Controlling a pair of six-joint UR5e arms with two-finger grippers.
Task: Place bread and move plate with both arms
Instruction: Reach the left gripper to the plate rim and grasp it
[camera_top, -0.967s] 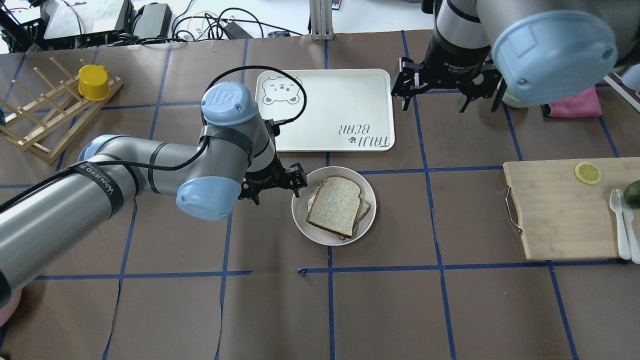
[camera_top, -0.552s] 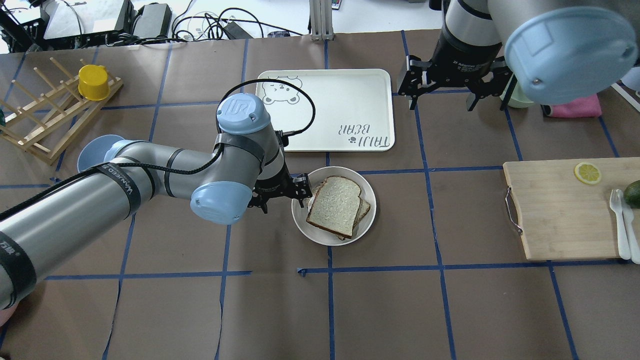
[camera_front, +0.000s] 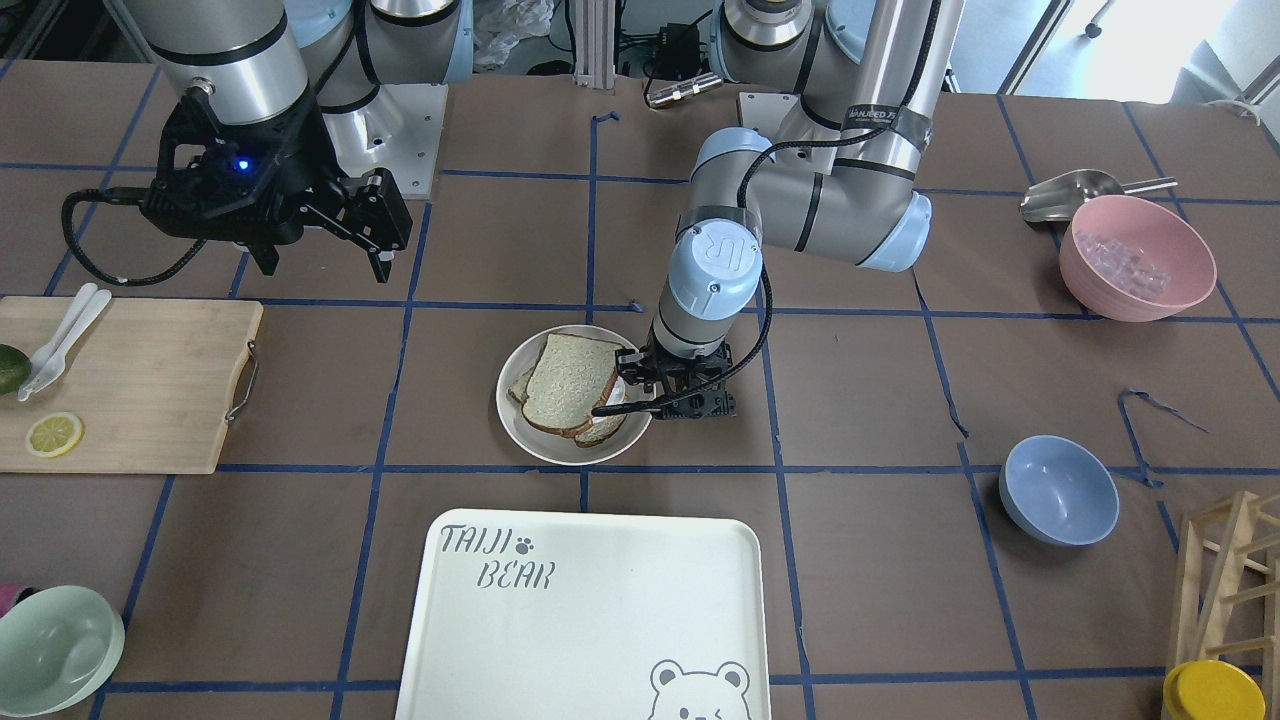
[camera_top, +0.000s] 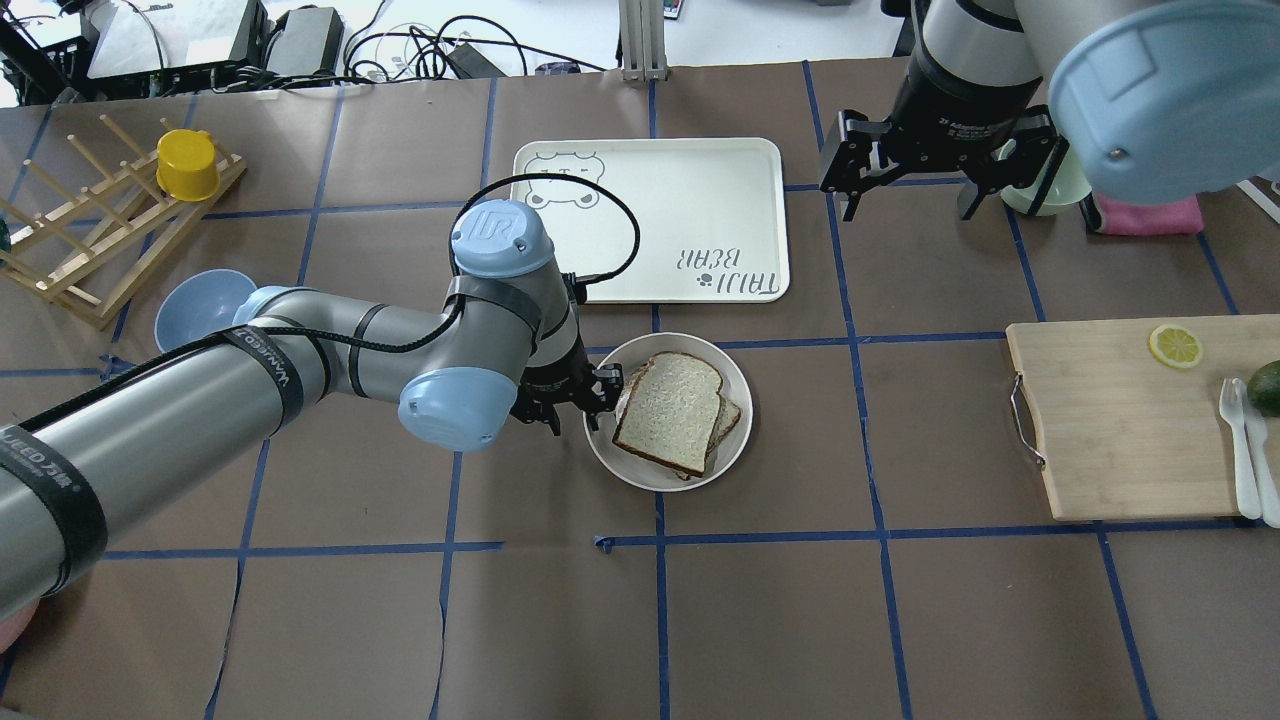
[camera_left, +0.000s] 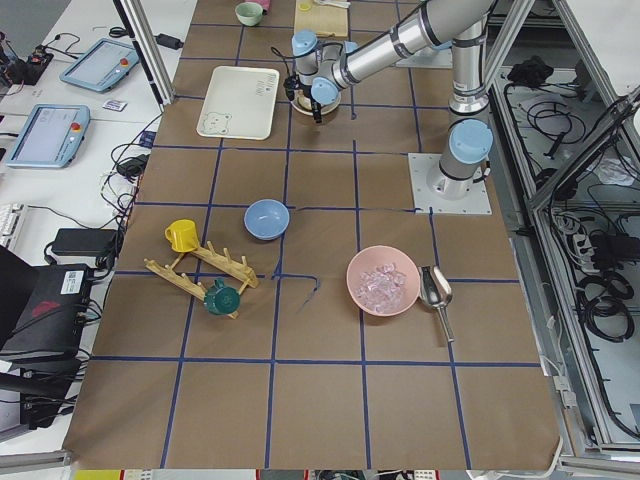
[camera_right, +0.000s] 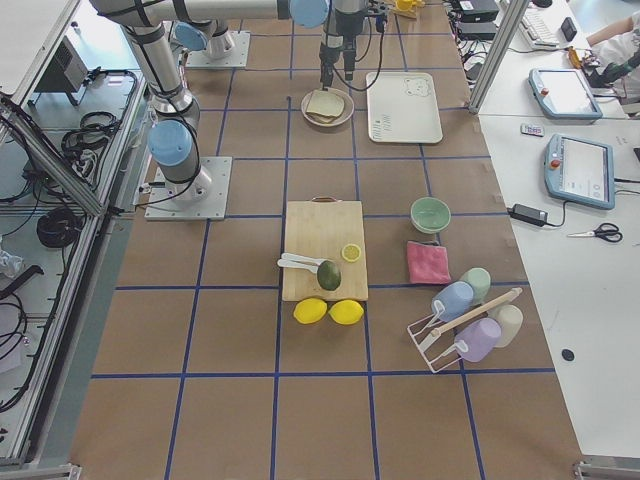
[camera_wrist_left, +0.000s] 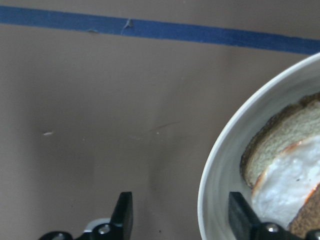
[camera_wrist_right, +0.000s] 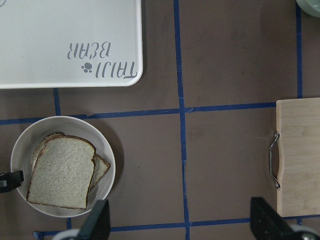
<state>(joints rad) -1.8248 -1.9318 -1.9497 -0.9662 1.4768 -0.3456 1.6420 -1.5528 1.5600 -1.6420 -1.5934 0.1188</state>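
The off-white plate (camera_top: 604, 452) sits at the table's middle and holds a plain bread slice (camera_top: 668, 412) stacked on a slice with egg white (camera_wrist_left: 285, 185). My left gripper (camera_top: 575, 396) is open and low at the plate's left edge. In the left wrist view its fingers (camera_wrist_left: 123, 217) straddle the plate's rim (camera_wrist_left: 212, 180), one outside and one inside. It also shows in the front view (camera_front: 665, 400) beside the plate (camera_front: 515, 425). My right gripper (camera_top: 905, 190) is open and empty, high over the table's far right. Its wrist view shows the plate (camera_wrist_right: 20, 145) and bread (camera_wrist_right: 62, 172) far below.
The white TAIJI BEAR tray (camera_top: 650, 215) lies just beyond the plate. A wooden cutting board (camera_top: 1120, 430) with a lemon slice is at the right. A blue bowl (camera_top: 200, 305) and a wooden rack with a yellow cup (camera_top: 187, 165) stand at the left.
My left gripper has moved right and come down onto the plate's left rim, uncovering the blue bowl. My right gripper has drifted right and away from the tray.
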